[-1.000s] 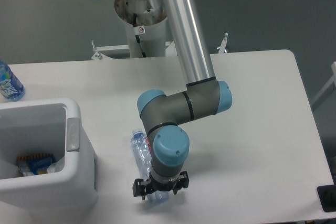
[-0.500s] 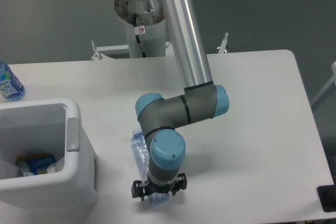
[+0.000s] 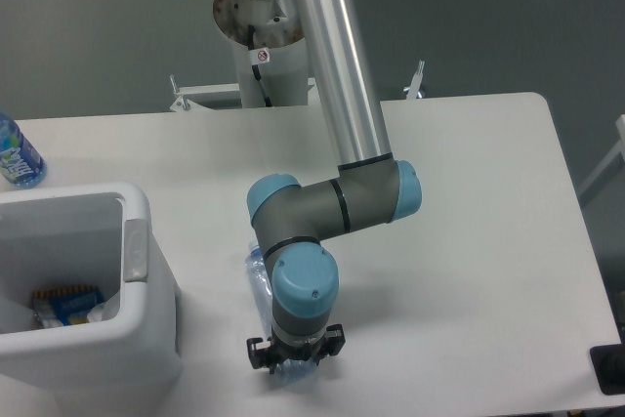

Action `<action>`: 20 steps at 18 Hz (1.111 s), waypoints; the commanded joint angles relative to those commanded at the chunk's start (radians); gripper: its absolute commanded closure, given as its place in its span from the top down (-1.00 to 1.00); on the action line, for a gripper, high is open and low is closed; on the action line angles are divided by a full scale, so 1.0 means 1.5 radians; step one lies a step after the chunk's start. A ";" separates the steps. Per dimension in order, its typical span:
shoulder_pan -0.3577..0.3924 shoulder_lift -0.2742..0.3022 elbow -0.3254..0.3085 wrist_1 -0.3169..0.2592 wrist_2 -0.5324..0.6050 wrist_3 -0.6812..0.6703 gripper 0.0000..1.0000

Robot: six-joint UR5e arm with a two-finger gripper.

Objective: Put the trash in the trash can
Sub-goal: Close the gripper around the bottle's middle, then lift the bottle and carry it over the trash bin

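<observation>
Plastic, thin and crinkled, is what you are dealing with: the clear bottle [image 3: 258,285] lies flat on the worktop [image 3: 469,241], just right of the trash can [image 3: 137,271], with its far end showing beside the wrist and its near end poking out past the gripper [image 3: 295,356]. Judge it light and empty, so it will likely crush rather than resist, and its smooth skin may slide if pinched at a taper. You do best to take it across the body, where the ribs give some bite (the neck looks too narrow to trust). The jaws sit low over the near end, straddling it; they can be seen from above, but whether they have closed on the bottle cannot be told. Inside the bin a blue-and-orange packet [image 3: 66,302] already lies.
</observation>
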 joint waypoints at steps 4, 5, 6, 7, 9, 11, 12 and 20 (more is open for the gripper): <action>0.000 0.001 -0.002 0.000 0.001 0.000 0.17; 0.000 0.001 -0.002 0.000 0.001 0.000 0.17; 0.000 0.002 -0.002 0.000 0.003 0.000 0.17; 0.000 0.002 -0.002 0.000 0.004 0.000 0.17; -0.001 0.003 -0.002 0.000 0.006 0.000 0.17; -0.001 0.004 -0.002 -0.001 0.015 0.000 0.08; -0.002 0.006 -0.002 -0.001 0.018 0.001 0.05; 0.003 0.048 0.008 0.000 0.017 0.010 0.10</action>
